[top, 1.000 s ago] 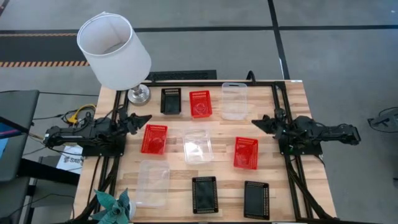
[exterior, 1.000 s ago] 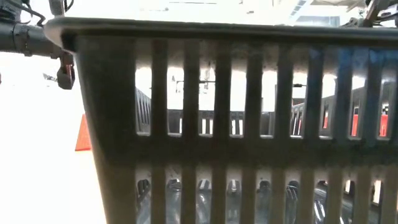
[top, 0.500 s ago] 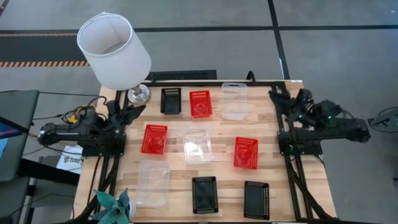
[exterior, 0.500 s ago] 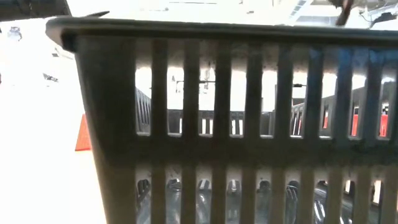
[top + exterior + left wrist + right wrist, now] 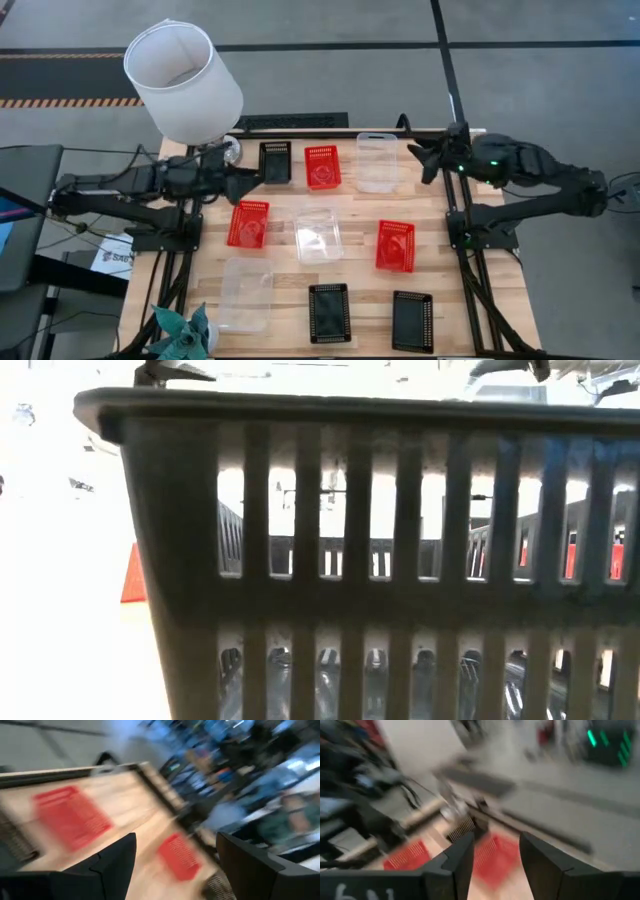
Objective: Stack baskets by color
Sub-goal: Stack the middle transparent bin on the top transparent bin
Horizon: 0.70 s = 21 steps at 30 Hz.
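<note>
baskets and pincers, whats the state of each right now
red baskets: three, apart, unstacked
black baskets: three, apart, unstacked
clear baskets: three, apart, unstacked
left pincer: open, empty, beside the far black basket
right pincer: open, empty, beside the far clear basket
lamp: upright at the table's far left corner

Low view almost wholly blocked by a black basket (image 5: pixel 380 560) pressed against the lens, cut off at right and bottom. Both wrist views smeared: red baskets (image 5: pixel 72 817) mere blurs. Lamp foot (image 5: pixel 232 150) half hidden under the left arm.
</note>
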Tool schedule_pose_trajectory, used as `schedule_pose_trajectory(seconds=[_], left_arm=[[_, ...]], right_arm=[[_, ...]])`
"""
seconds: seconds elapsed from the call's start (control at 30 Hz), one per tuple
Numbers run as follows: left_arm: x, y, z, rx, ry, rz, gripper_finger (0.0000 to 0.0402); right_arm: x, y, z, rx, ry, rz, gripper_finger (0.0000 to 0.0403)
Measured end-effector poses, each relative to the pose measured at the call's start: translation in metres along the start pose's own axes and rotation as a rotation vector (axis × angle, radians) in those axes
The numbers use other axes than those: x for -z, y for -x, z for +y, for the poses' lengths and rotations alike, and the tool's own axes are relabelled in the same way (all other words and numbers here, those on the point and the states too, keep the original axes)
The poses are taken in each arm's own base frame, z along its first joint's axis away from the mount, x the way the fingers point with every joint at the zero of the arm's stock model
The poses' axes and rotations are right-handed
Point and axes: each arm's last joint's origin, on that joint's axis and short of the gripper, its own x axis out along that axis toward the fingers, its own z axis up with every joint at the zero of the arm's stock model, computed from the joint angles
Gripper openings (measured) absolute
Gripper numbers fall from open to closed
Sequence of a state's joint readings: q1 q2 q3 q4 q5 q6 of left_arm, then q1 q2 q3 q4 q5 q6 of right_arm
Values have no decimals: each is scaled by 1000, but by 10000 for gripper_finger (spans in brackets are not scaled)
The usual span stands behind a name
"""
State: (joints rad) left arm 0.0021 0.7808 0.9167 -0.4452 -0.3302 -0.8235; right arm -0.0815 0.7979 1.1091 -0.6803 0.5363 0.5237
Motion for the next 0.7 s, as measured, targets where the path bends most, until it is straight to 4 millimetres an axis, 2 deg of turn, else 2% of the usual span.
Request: schedule_pose_trajectory(seconds=[0.13, 0.23, 0.33, 0.57, 0.7], left_arm=[[-12, 8, -6, -209, 26, 109, 261], [-15, 17, -5, -303, 52, 186, 261], [-13, 25, -1, -340, 88, 231, 261], [-14, 42, 6, -354, 129, 251, 261], [-15, 46, 7, -345, 136, 230, 261]], right_arm=[[9, -18, 5, 117, -136, 246, 166], [27, -29, 7, 189, -200, 479, 163], [47, -35, 13, 280, -188, 667, 160], [80, -52, 63, 210, -215, 729, 159], [101, -74, 95, 153, -250, 683, 159]])
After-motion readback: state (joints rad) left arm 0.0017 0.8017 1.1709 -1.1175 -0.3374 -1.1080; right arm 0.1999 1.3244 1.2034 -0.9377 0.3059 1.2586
